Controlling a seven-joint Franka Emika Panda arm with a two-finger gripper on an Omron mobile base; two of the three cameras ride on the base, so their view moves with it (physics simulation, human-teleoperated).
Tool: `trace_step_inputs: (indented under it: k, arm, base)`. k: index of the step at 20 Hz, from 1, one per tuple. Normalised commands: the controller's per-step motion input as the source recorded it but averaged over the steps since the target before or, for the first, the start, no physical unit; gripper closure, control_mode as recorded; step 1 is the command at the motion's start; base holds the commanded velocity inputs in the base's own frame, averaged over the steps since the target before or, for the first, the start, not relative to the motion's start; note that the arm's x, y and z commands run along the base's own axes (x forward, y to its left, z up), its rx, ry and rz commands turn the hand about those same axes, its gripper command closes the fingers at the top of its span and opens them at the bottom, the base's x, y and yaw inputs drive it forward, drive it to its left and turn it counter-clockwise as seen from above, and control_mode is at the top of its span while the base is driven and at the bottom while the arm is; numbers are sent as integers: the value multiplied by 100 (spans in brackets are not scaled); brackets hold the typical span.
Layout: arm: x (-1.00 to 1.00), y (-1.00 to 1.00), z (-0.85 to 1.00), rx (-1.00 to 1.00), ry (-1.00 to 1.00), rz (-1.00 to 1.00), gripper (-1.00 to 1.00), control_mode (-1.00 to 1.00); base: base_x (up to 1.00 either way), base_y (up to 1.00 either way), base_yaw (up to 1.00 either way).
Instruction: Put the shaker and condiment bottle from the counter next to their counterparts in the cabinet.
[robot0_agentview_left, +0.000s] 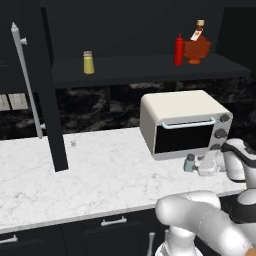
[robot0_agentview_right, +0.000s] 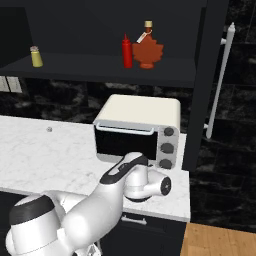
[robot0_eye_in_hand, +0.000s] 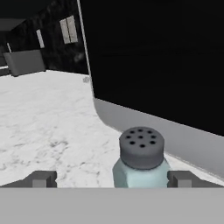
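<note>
The pale blue-grey shaker (robot0_agentview_left: 189, 162) (robot0_eye_in_hand: 140, 162) with its grey perforated cap stands upright on the counter (robot0_agentview_left: 100, 170) in front of the toaster oven. My gripper (robot0_agentview_left: 199, 165) (robot0_eye_in_hand: 111, 179) is open and low at the shaker's level. The shaker sits between the fingertips (robot0_eye_in_hand: 41, 179), nearer the right one, and neither visibly grips it. Up on the cabinet shelf (robot0_agentview_left: 140, 70), the red condiment bottle (robot0_agentview_left: 178, 50) (robot0_agentview_right: 127, 51) stands right beside the squat brown bottle (robot0_agentview_left: 196, 47) (robot0_agentview_right: 147, 50). At the shelf's left stands the yellow shaker (robot0_agentview_left: 88, 63) (robot0_agentview_right: 36, 56).
A cream toaster oven (robot0_agentview_left: 182, 122) (robot0_agentview_right: 140, 127) stands just behind the shaker, under the shelf. The open cabinet door with its silver bar handle (robot0_agentview_left: 27, 85) hangs over the counter's left part. Another door's handle (robot0_agentview_right: 220, 80) is at the right. The counter edge lies close in front.
</note>
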Motion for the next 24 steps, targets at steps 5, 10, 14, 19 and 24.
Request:
trace_step_inputs:
  k: [5,10,14,19,24]
  arm:
    - [28,-11,-12,0,0,11,-100,-100]
    - [9,-11,-14,0,-1,6,-100,-100]
    - [1,-8,-13,0,-1,6,-100,-100]
    - [0,-1,-5,3,0,9,-100,-100]
    - [0,0,0,5,0,12,-100,-100]
  base:
    - [0,0,0]
    - [0,0,0]
    - [0,0,0]
    - [0,0,0]
    - [0,0,0]
